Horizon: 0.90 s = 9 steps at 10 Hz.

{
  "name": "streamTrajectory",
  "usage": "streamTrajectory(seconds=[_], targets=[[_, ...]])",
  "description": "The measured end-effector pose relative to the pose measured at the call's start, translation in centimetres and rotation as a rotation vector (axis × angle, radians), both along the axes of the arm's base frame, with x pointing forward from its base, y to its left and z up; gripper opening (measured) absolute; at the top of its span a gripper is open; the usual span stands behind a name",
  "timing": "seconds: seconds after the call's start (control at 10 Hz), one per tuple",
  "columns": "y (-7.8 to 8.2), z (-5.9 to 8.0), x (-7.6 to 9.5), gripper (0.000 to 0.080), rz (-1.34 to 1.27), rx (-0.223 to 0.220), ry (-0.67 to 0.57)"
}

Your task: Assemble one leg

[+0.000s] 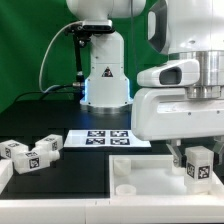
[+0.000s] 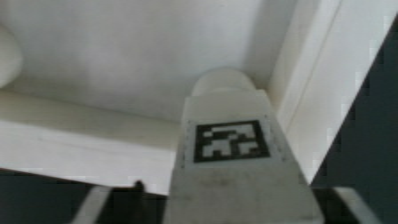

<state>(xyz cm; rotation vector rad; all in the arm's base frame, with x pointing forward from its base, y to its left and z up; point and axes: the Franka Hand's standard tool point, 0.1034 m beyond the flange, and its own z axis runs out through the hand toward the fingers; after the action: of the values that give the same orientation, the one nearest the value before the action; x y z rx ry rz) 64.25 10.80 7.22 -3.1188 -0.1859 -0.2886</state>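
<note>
Here, starting from the exterior view's left, three loose tagged posts (image 1: 30,152) lie on their sides on the dark counter (image 1: 60,180), close together near the edge of a white part (image 1: 4,178) that is cut off by the frame. Further along, the marker board (image 1: 104,138) lies flat in front of the arm's white base (image 1: 105,80), well apart from the posts. Toward the exterior view's right, the white tabletop (image 1: 150,180) lies on the counter with a round corner socket (image 1: 127,187) showing near its edge.

Above the tabletop's right part hangs the arm's bulky white hand, and below it the fingers (image 1: 198,160) come down around the leg (image 1: 199,166). The leg stands roughly upright between them, its tag facing the camera, its lower end just over or on the tabletop; contact there cannot be told.

In the wrist view the leg (image 2: 228,150) runs straight out from the camera with its tag clear, over the tabletop's raised rim (image 2: 311,90). The fingers appear closed against the leg's sides, holding it.
</note>
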Motion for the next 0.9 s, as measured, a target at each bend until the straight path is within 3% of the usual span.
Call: streamTrajectory(seconds=[0.1,0.4,0.9], targets=[[0.01,-0.02,-0.01,0.0285,-0.081,0.015,0.002],[0.16,-0.23,-0.04,0.0285,-0.377,0.065,-0.003],[0.01,-0.34,-0.41,0.0286,-1.072,0.202,0.033]])
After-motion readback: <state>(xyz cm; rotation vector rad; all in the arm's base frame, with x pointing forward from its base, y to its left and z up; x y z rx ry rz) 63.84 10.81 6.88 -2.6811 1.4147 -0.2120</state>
